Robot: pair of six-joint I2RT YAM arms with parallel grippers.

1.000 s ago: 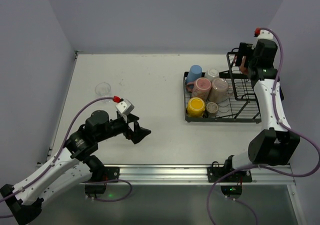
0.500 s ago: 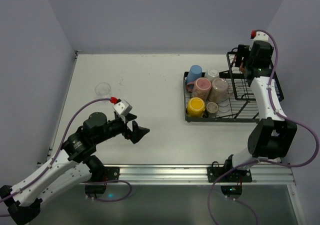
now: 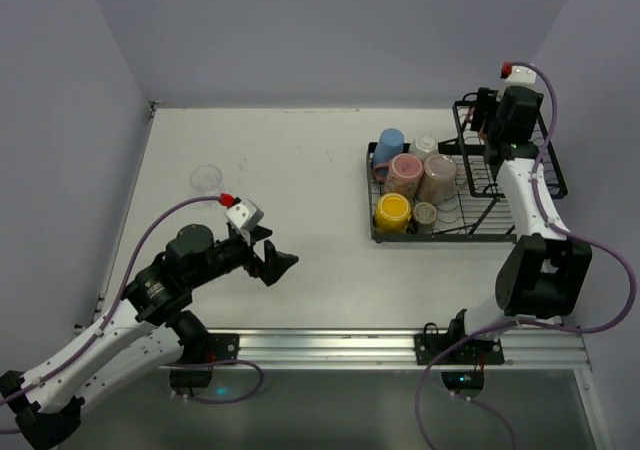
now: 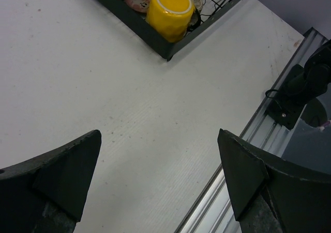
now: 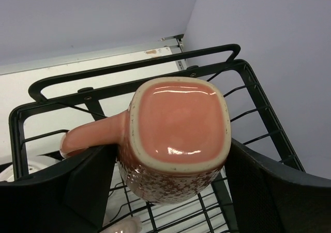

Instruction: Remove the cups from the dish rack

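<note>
**Ana:** Under the right gripper (image 5: 176,191), what can't you make out?

**Operator:** The mouth of the salmon mug (image 5: 178,121). It sits base-up, and its mouth is turned away from my wrist view. I cannot tell whether it rests on the wires of the dish rack (image 5: 207,54) or hangs clear of them. From the top camera, the wrist covers the mug almost wholly.

**Ana:** And the grip itself?

**Operator:** I have both fingers (image 5: 88,184) pressed against opposite sides of the mug, so the jaws stand about a mug's width apart. The handle sticks out above one finger. The rack's tall basket end lies around and below the gripper. The other cups (image 3: 405,173) sit in the flat tray section, near it but apart.

**Ana:** The left side?

**Operator:** My left gripper (image 4: 158,176) is spread wide with nothing between the fingers and bare table (image 4: 103,88) beneath. The frame's lower edge cuts off part of the fingers. Ahead of it is the rack's corner with the yellow cup (image 4: 169,5). Its base faces up. The cups behind that one are cut off at the top. A clear glass (image 3: 206,178) stands on the table, well apart from this gripper.
</note>
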